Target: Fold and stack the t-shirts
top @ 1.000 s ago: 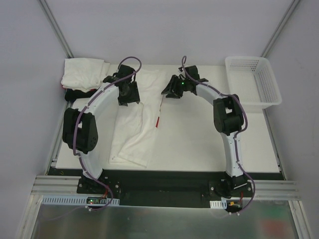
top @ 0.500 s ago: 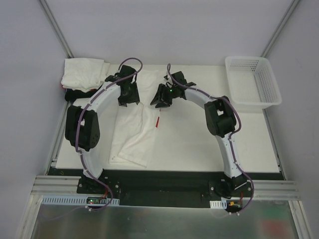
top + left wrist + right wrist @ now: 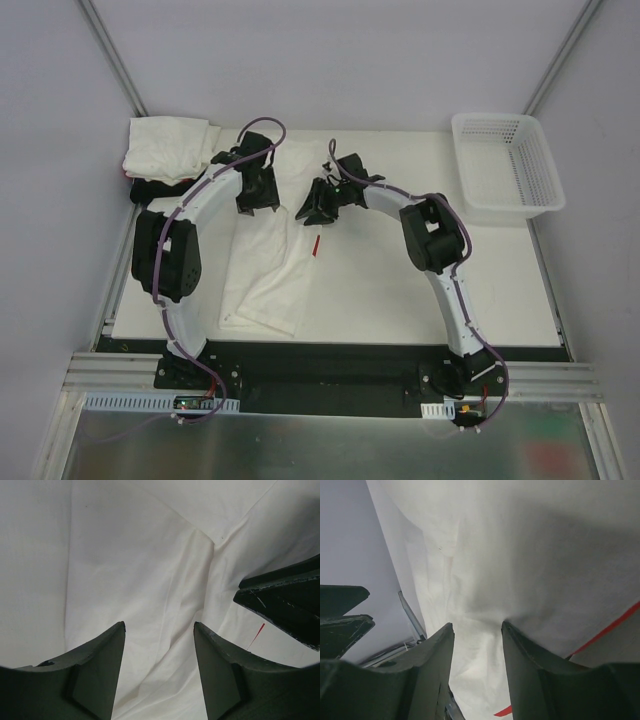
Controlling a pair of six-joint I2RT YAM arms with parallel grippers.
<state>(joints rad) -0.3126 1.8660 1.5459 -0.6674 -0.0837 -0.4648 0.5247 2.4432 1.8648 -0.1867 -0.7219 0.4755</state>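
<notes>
**Materials and shapes.** The white t-shirt (image 3: pixel 262 275) being handled is soft, thin cloth. It lies loosely spread on the white table (image 3: pixel 420 290), with long creases and one folded-over edge. A thin red strip (image 3: pixel 316 245) shows at its right edge. At the far left corner sits a pile of folded white shirts (image 3: pixel 165 145), crumpled on top, resting on a black shirt (image 3: pixel 150 190). At the far right corner stands a rectangular white plastic mesh basket (image 3: pixel 495 117).

**Position relative to the pincers.** The spread shirt lies left of centre, running from the near edge toward the far side. Both pincers hang over its far half, close together. The left pincer (image 3: pixel 159 630) is above a crease junction in the cloth. Its dark, wedge-shaped fingers stand moderately apart and nothing is held between them. The right pincer (image 3: pixel 477 624) is just beside it on the right, low over the cloth. It is also part open, and wrinkled fabric shows in the gap between its fingers. Whether its fingertips touch the cloth cannot be told.

**Count.**
- Spread white shirt: one.
- Black shirt: one.
- Folded white shirts in the pile: number cannot be told.
- Basket: one.
- Pincers: two.
</notes>
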